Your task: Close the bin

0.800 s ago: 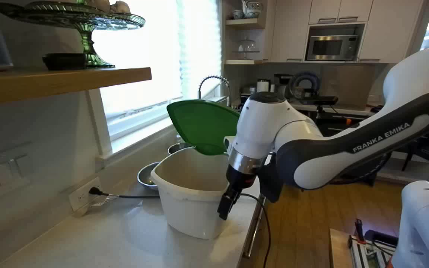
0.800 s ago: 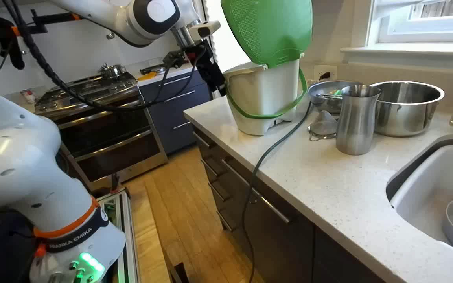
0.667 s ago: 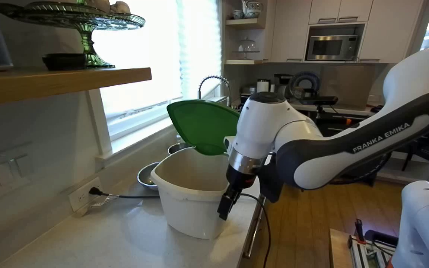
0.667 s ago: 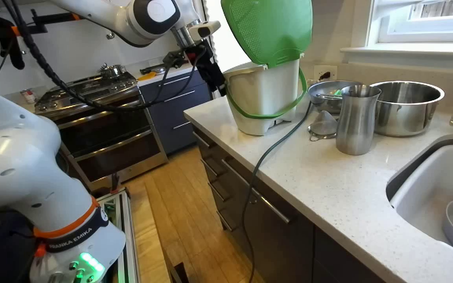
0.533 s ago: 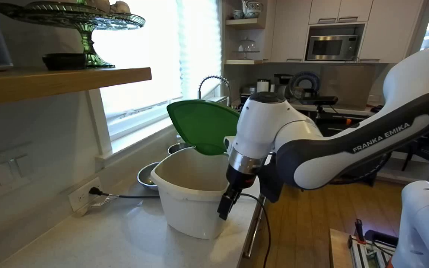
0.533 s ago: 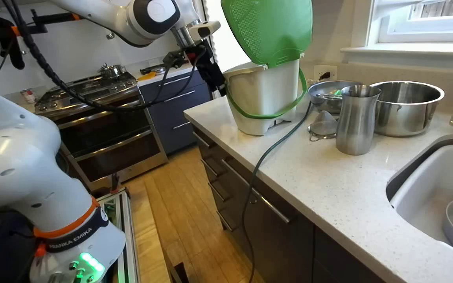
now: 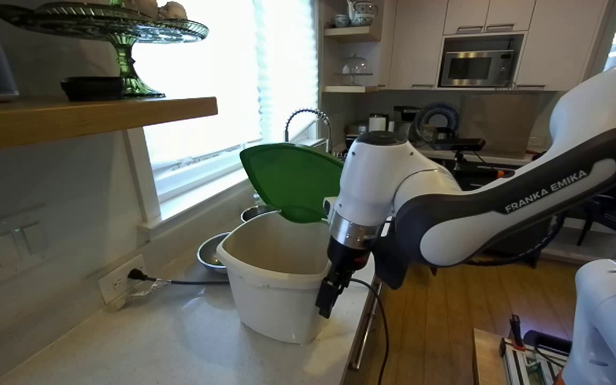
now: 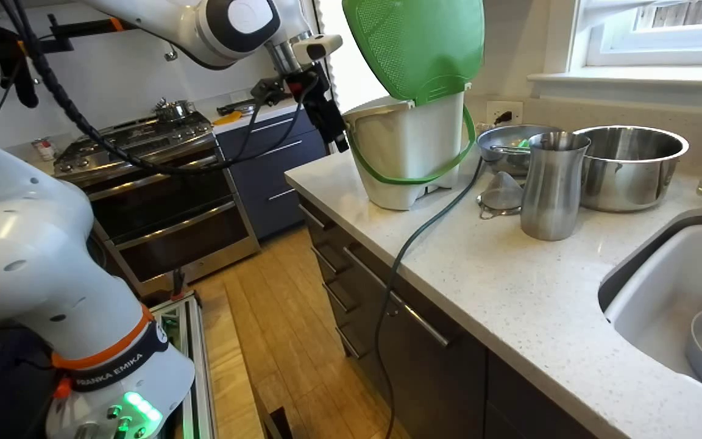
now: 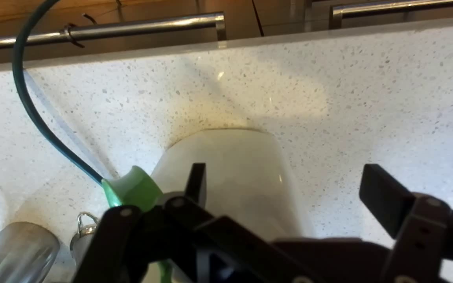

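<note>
Hand [image 9: 285,177] and arm [image 7: 449,243] have edged away from the bin [image 7: 278,307], which stands on the surface [image 8: 479,262] just beside the hand. Jaws hang apart, empty, probably because the bin's green handle, close to the hand, wants grasping.

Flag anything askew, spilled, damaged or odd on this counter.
The dark power cord looks odd: it trails across the countertop past the bin and hangs over the edge, possibly a snag risk. No spill or damage shows.
</note>
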